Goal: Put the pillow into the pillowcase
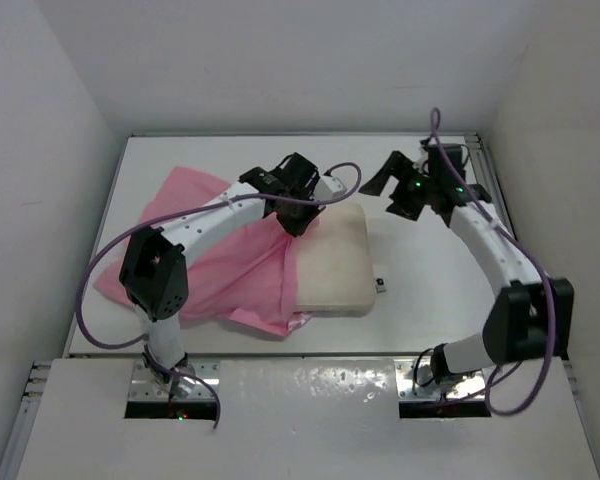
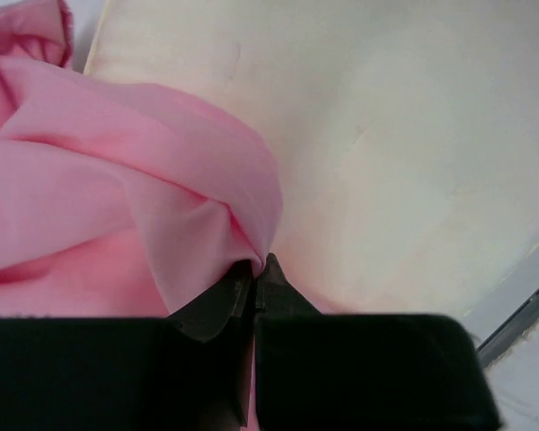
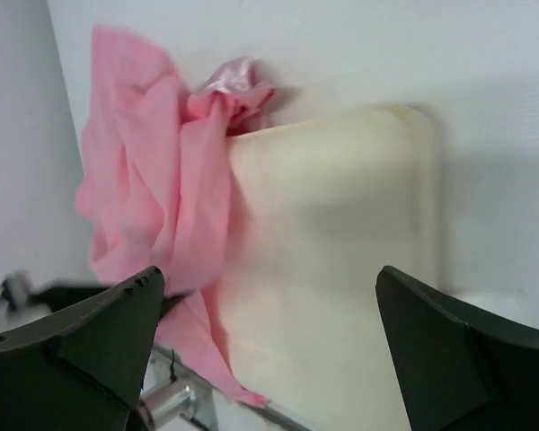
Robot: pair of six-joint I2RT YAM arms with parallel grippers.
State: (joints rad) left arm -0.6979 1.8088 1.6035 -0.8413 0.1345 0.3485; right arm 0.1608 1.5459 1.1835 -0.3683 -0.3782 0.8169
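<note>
Centrally, shows the cream pillow [image 1: 335,265] flat on the white tabletop [image 1: 430,300], mostly bare, with a small tag [image 1: 380,285] jutting from its right edge. Along the left edge, the pink satin pillowcase [image 1: 230,280], lapped over the cushion and peeking out from under the near-left corner. Beyond that, crumpled cloth spread toward the left wall. Impossible to tell how far the pillow sits inside the opening.

Over the pink cloth, the left arm [image 1: 210,215], arched and reaching to the pillow's far-left corner. There, left jaws pinched tight on a gathered fold of the pillowcase. Up close from the left wrist: the satin [image 2: 117,180] bunched into the closed tips, the pale pillow [image 2: 386,135] filling the frame behind.

To the right, the right arm [image 1: 490,245], curving toward the back of the tabletop. Right jaws spread wide and holding nothing, poised in the air just off the pillow's far-right corner, apart from it. From the right wrist: two dark fingers [image 3: 81,341] far apart, framing the pillow [image 3: 323,251] and the pink cloth [image 3: 153,180] draped over one long side.
</note>
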